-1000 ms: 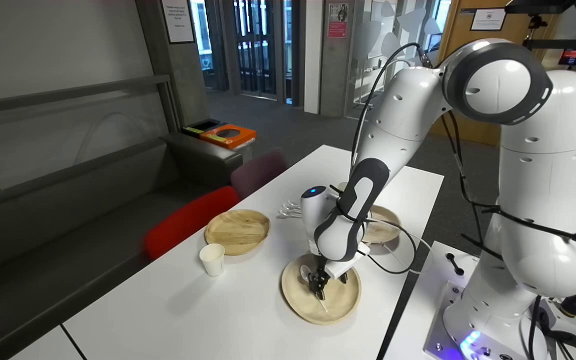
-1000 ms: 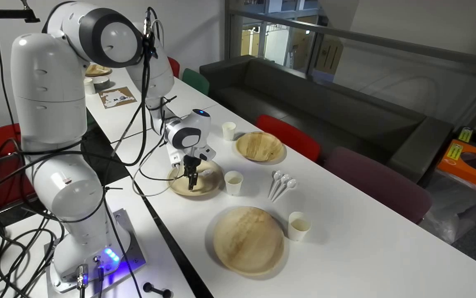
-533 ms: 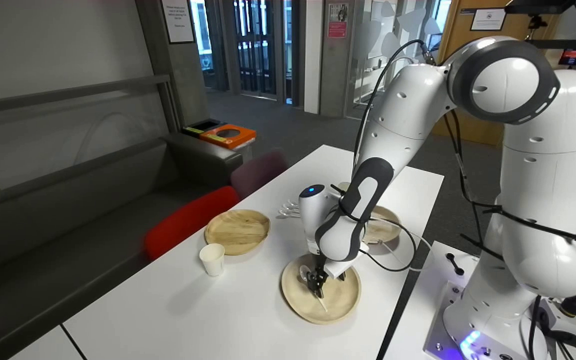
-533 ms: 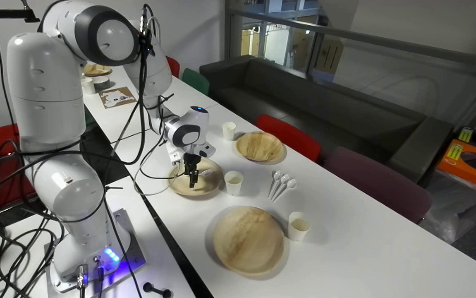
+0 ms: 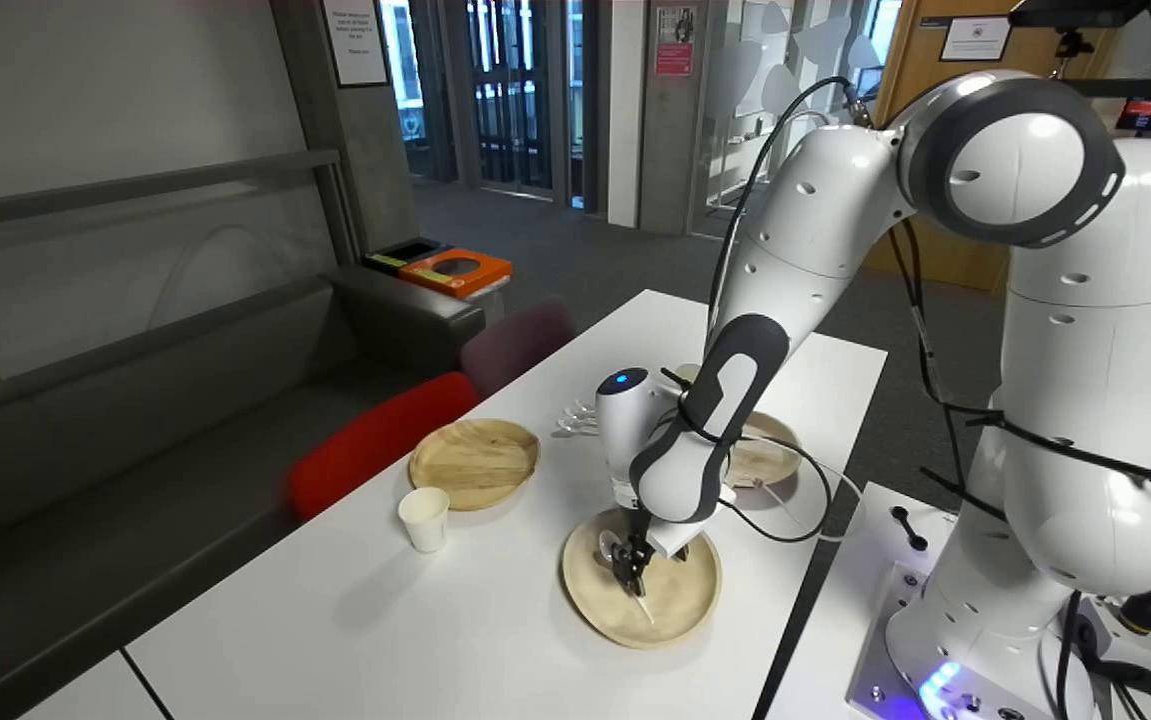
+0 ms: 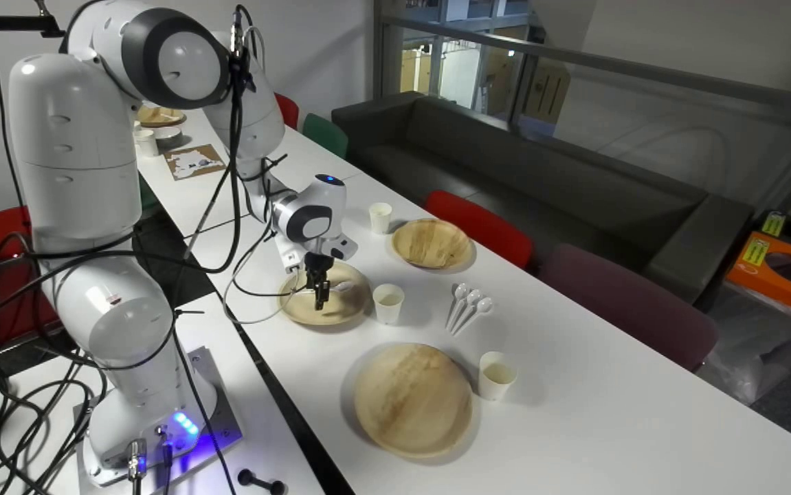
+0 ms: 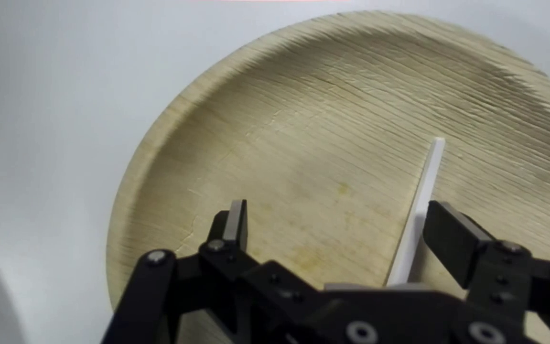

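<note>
Over a wooden plate (image 7: 275, 162), the gripper (image 7: 338, 224) stands spread, the handle of a white spoon (image 7: 417, 215) between its fingers (image 7: 451, 236). The spoon lies on the plate. A cup (image 6: 388, 313) stands beside the plate; more spoons (image 6: 473, 297) lie farther off.

We have a dark grey sofa (image 5: 165, 400) at nine o'clock in an exterior view, running along a pale wall (image 5: 125, 90), with a red chair (image 5: 375, 440) near it at eight and an orange-topped bin (image 5: 455, 285) at ten. Up towards twelve we see tall glazing (image 5: 507, 90) glowing bluish beyond a dark floor (image 5: 555, 245), and at two, a wooden door (image 5: 915, 65)! Again in an exterior view, we pick out a green chair (image 6: 325, 134) at eleven, a maroon chair (image 6: 632, 302) at three, and a white table (image 6: 594, 399) stretching to four.
</note>
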Tool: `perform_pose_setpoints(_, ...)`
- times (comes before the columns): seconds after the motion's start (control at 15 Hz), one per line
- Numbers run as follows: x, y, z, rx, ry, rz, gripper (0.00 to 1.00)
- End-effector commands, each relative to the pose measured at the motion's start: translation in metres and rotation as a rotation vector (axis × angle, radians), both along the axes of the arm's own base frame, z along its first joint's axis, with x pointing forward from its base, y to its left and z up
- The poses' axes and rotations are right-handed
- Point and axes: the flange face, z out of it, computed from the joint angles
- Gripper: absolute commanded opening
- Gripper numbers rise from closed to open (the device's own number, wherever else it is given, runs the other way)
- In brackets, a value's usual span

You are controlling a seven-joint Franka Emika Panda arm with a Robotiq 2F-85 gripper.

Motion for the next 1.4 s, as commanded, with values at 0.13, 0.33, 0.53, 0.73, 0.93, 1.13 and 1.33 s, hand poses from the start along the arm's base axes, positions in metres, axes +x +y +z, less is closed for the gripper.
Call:
perform_pose_setpoints(0.13, -0.003, 0.002, 0.011, 0.042, -0.048, -0.032, 1.0)
perform_pose_setpoints(0.33, 0.002, 0.001, 0.012, 0.074, -0.083, -0.088, 1.0)
perform_pose_setpoints(0.53, 0.005, 0.0, 0.012, 0.096, -0.092, -0.13, 1.0)
perform_pose_setpoints(0.73, 0.006, -0.001, 0.011, 0.096, -0.088, -0.143, 0.74)
perform_pose_setpoints(0.93, 0.006, -0.003, 0.01, 0.092, -0.087, -0.144, 0.53)
perform_pose_setpoints(1.13, 0.006, -0.003, 0.011, 0.09, -0.088, -0.143, 0.29)
perform_pose_setpoints(1.33, 0.006, -0.003, 0.011, 0.089, -0.089, -0.141, 0.06)
